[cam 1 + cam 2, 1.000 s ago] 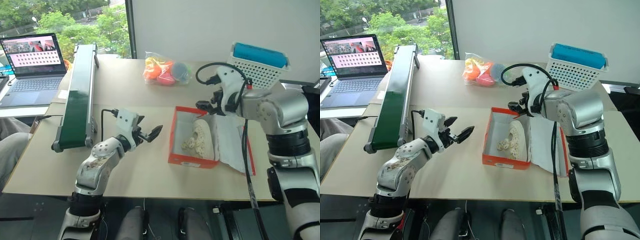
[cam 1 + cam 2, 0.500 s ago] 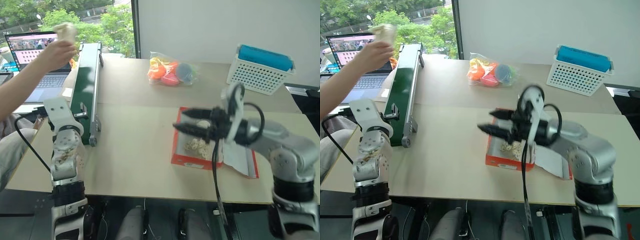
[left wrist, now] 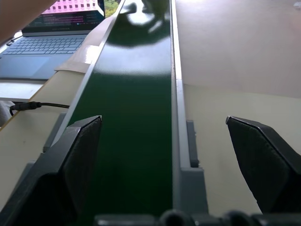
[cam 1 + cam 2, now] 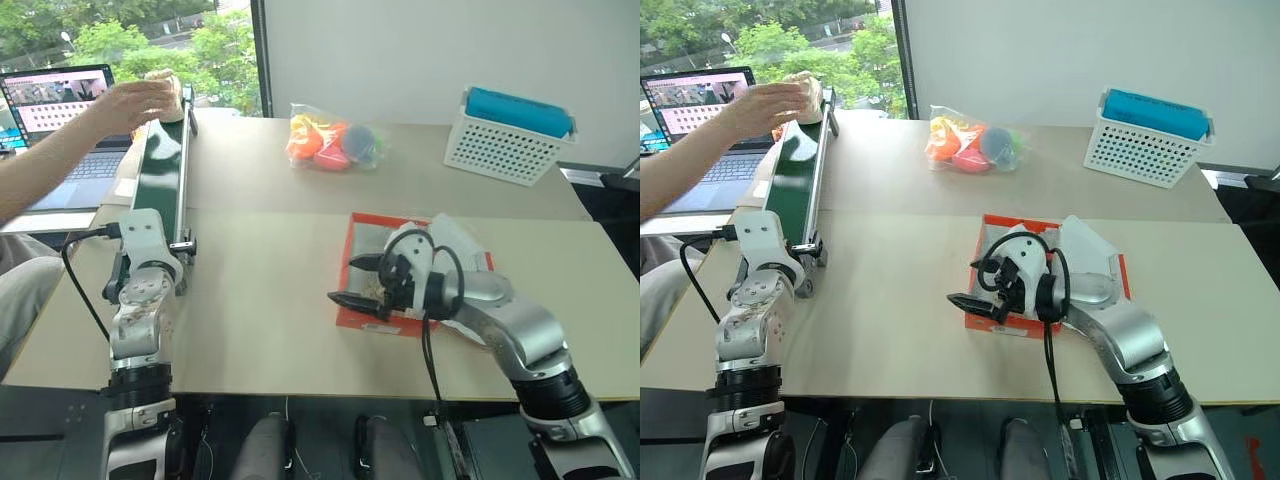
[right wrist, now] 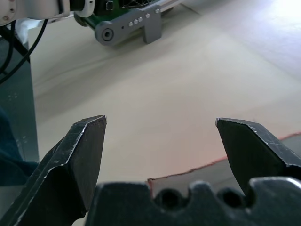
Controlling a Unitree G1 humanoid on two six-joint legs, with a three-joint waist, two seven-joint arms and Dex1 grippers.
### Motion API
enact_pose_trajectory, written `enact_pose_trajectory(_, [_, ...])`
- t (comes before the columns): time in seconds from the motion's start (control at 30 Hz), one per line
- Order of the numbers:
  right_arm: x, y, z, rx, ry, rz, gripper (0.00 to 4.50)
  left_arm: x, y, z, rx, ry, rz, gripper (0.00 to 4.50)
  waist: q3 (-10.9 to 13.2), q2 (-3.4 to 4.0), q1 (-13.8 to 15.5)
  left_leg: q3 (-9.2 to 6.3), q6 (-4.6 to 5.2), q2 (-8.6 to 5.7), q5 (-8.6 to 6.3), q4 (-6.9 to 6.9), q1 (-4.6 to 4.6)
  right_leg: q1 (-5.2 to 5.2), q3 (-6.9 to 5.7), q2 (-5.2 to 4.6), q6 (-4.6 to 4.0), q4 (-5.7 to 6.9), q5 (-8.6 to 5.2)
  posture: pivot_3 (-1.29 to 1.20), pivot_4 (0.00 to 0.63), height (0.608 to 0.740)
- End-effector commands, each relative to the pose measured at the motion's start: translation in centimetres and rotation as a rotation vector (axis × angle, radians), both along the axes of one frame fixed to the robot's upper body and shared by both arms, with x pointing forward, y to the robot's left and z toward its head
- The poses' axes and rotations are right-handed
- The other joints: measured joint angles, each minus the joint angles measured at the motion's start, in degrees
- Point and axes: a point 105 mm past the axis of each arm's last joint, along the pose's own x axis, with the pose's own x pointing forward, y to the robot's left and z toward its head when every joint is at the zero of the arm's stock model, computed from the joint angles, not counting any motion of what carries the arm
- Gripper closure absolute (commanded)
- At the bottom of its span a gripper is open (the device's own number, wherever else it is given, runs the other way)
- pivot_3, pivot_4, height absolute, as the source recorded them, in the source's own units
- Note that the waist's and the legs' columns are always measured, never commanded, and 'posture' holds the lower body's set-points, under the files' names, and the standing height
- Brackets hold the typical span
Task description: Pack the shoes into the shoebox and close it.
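The red shoebox [image 4: 351, 235] lies open at the table's middle right, its lid [image 4: 470, 262] folded out to the right with white paper on it. My right gripper [image 4: 352, 283] hovers open and empty over the box's left wall, pointing left, and hides most of the inside. A person's hand holds a cream shoe [image 4: 167, 98] at the far end of the green conveyor [image 4: 160, 180]. My left gripper [image 3: 164, 122] stands open over the conveyor's near end, its fingers [image 3: 80, 141] to either side of the belt.
A laptop [image 4: 60, 110] sits at the far left beside the person's arm [image 4: 50, 160]. A bag of orange and pink toys [image 4: 332, 143] lies at the back centre, and a white perforated basket [image 4: 505, 150] with a blue item stands at the back right.
My right gripper came down and to the left from above the box to its left wall and opened wider. My left arm swung to the conveyor's near end. A hand brought a shoe to the belt.
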Motion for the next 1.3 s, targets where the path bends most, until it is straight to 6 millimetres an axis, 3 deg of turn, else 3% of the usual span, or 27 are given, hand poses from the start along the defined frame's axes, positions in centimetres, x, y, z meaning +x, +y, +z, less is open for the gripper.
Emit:
enact_pose_trajectory(0.03, [0.10, -0.02, 1.42, 0.019, -0.084, -0.024, 0.08, 0.01, 1.09, 1.10, 0.041, -0.013, 0.040, 0.00, 0.00, 0.00, 0.10, -0.01, -0.01, 0.00, 0.01, -0.01, 0.00, -0.01, -0.01, 0.00, 0.00, 0.02, 0.00, 0.00, 0.150, 0.708])
enact_pose_trajectory(1.3, [0.51, -0.11, 1.20, 0.045, -0.052, -0.105, 0.08, 0.46, 0.86, 0.36, 0.064, 0.037, 0.003, 0.00, 0.00, 0.00, 0.00, 0.00, -0.07, -0.03, 0.05, 0.00, 0.00, 0.00, -0.01, 0.01, -0.01, 0.04, 0.01, 0.00, 0.150, 0.708])
